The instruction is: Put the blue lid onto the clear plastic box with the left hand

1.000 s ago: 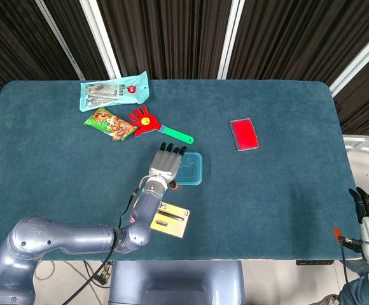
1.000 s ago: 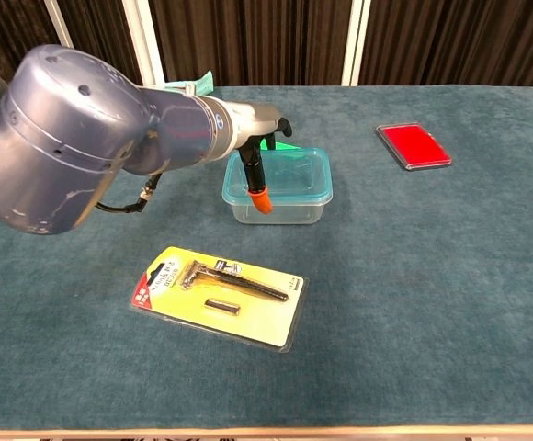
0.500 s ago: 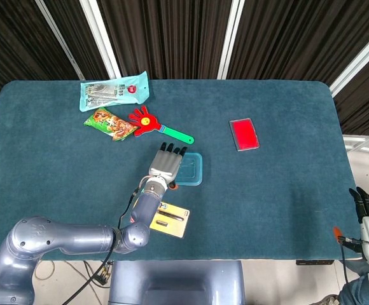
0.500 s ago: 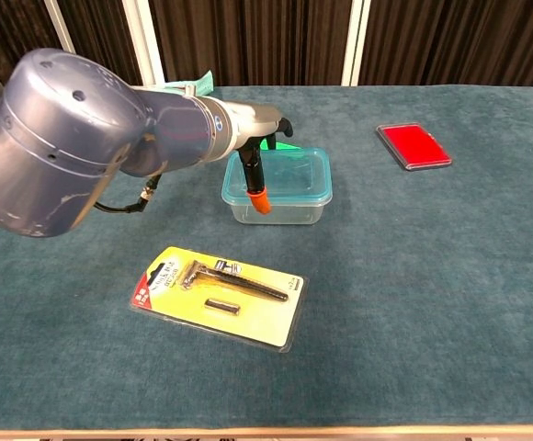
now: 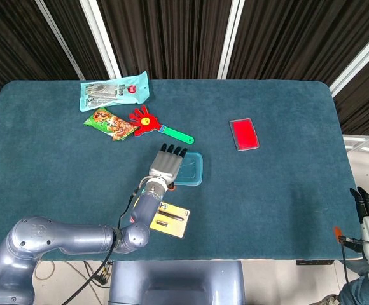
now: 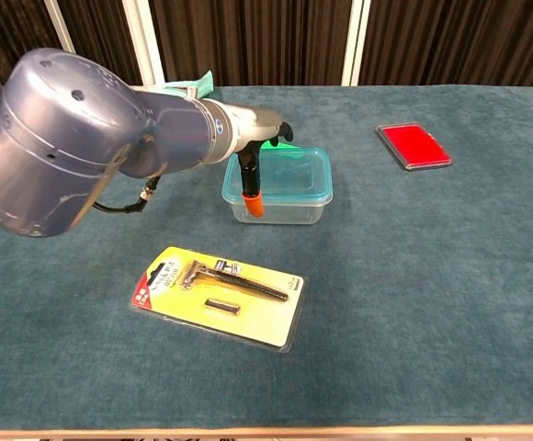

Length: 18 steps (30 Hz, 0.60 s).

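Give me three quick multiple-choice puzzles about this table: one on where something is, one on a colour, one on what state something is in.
1. Where does the razor pack lie?
A. nearer the robot than the clear plastic box
B. beside the red case
C. inside the box

2. What colour is the handle of the hand-shaped clapper?
A. yellow
B. green
C. black

3. How is the blue lid?
A. flat on the table
B. leaning on the case
C. on top of the box

Answers: 1 A, the chest view shows it in front of the box. 2 B, head view. 3 C, with the left hand over the lid's edge.
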Tool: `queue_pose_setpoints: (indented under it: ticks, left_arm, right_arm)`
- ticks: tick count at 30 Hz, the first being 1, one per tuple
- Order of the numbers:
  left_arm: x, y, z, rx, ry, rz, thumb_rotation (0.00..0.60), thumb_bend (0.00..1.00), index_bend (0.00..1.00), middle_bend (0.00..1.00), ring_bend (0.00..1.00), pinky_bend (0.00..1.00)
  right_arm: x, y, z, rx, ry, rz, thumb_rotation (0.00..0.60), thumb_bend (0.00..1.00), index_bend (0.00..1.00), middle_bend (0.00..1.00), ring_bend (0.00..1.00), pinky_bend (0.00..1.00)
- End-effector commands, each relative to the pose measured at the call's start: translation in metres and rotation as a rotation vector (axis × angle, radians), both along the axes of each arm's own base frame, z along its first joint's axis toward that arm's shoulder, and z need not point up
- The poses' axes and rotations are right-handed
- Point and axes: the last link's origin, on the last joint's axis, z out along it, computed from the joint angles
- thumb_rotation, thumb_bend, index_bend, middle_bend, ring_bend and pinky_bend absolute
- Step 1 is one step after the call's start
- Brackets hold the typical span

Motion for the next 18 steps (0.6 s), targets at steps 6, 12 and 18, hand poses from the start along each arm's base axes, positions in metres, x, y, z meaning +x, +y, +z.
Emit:
queue_pose_setpoints:
  ticks: [6,12,18]
  left_arm:
    - [0.003,-0.002,0.003,0.020,0.024,-0.045,0.600,0.09,0.00,0.03,0.02,0.00]
    - [0.005,-0.010,0.009,0.017,0.032,-0.077,0.600,0.09,0.00,0.03,0.02,0.00]
    - [0.010,-0.023,0.020,0.025,0.029,-0.136,0.600,0.09,0.00,0.03,0.02,0.00]
  right_arm:
    - [0.000,0.000,0.000,0.003,0.002,0.001,0.600,0.34,0.00,0.01,0.00,0.00]
    - [0.000,0.000,0.000,0.003,0.007,-0.001,0.600,0.34,0.00,0.01,0.00,0.00]
    - [0.000,0.000,0.000,0.002,0.012,0.000,0.600,0.34,0.00,0.01,0.00,0.00]
